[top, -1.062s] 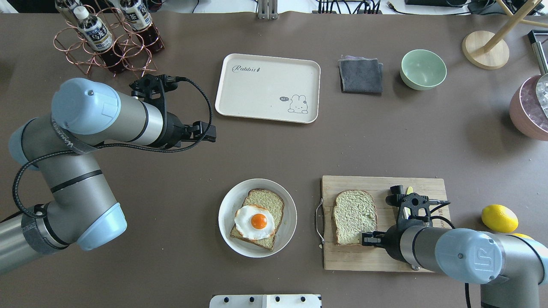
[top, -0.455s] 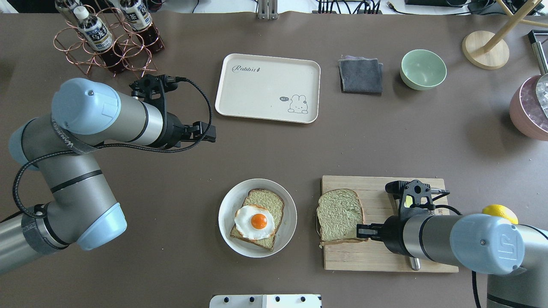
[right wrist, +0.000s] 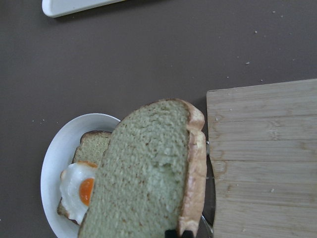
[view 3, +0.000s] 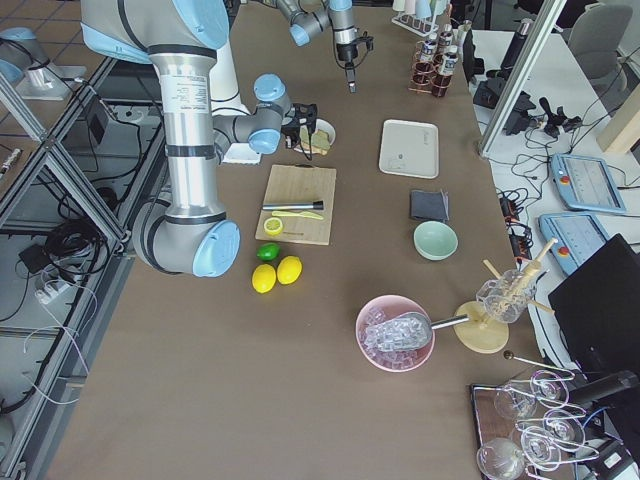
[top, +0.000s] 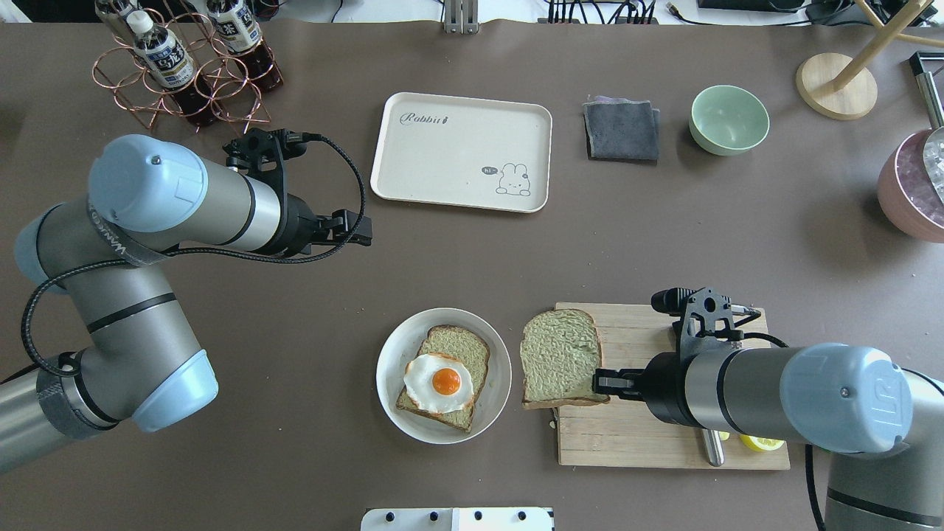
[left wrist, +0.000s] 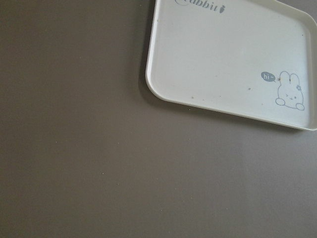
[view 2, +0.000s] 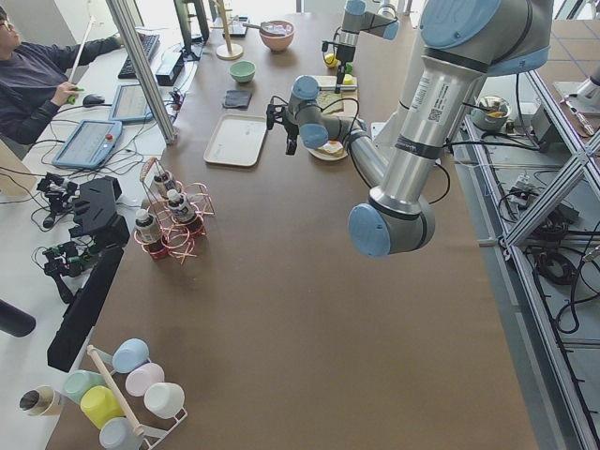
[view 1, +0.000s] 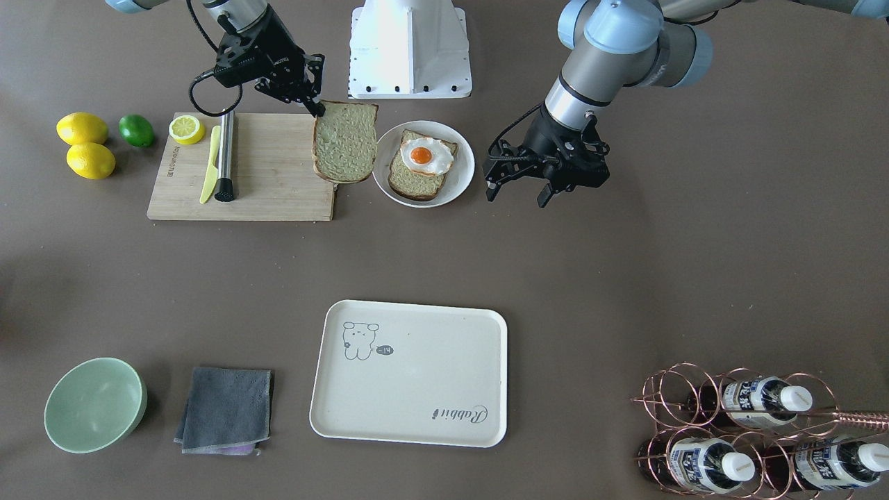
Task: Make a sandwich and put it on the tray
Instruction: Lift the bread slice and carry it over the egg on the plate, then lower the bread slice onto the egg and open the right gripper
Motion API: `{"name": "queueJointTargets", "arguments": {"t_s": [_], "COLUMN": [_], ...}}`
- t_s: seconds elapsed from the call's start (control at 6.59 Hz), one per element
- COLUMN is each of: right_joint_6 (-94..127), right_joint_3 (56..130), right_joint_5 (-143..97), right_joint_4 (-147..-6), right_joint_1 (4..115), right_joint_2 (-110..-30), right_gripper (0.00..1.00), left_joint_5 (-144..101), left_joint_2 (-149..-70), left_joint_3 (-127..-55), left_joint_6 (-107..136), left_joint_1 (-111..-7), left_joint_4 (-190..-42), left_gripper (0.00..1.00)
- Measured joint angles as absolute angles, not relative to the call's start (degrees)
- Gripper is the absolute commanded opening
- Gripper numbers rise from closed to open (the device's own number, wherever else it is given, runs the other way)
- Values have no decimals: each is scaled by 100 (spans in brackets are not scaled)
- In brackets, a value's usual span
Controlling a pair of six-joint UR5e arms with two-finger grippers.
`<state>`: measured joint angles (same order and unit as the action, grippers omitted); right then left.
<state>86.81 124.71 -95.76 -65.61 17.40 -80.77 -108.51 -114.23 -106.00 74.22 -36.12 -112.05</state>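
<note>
One bread slice [top: 560, 358], pale green-tan with a brown crust, is pinched at its edge by the right gripper [top: 601, 382]. It is at 3 o'clock of the plate [top: 391, 354], overhanging the cutting board [top: 649, 435]. The other slice [top: 464, 345] lies on the plate under a fried egg [top: 438, 383]. The cream tray [top: 457, 147] lies at 12 o'clock, well apart.

From the right wrist we lose half the egg [right wrist: 74, 193] behind the held slice [right wrist: 143, 173], itself cut by the bottom edge; overhead, the right arm [top: 811, 398] covers most of the lemon half [top: 761, 442].
</note>
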Motion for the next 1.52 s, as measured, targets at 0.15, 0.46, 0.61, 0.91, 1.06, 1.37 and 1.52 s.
{"name": "queueJointTargets", "arguments": {"t_s": [0.15,0.46,0.61,0.91,1.06,1.37,1.52], "right_joint_6": [9021,9547,9821,10104,10132,10211,10282], "right_joint_3": [12282,11853,11629,11407,11334,11211,11158], "right_joint_5": [-9422,-8713,-8402,-7846,-7755,-7650,-7616], "right_joint_4": [-6903,-7167,-7184,-7189,-7189,-7183,-7184], "right_joint_1": [1654,1226,1020,626,563,524,505], "right_joint_2": [-7516,-6912,-6758,-6667,-6637,-6566,-6536], "right_gripper": [0,0,0,0,0,0,0], "left_joint_5": [-10859,-10869,-10871,-10872,-10872,-10868,-10868], "left_joint_2": [-11413,-11402,-11400,-11405,-11410,-11416,-11417], "left_joint_3": [-10600,-10600,-10598,-10592,-10584,-10572,-10568], "left_joint_6": [7417,7410,7410,7409,7409,7403,7396], "left_joint_1": [-3612,-3614,-3616,-3614,-3613,-3612,-3612], "left_joint_4": [-11212,-11232,-11238,-11241,-11241,-11245,-11243], "left_gripper": [98,98,98,98,98,98,98]}}
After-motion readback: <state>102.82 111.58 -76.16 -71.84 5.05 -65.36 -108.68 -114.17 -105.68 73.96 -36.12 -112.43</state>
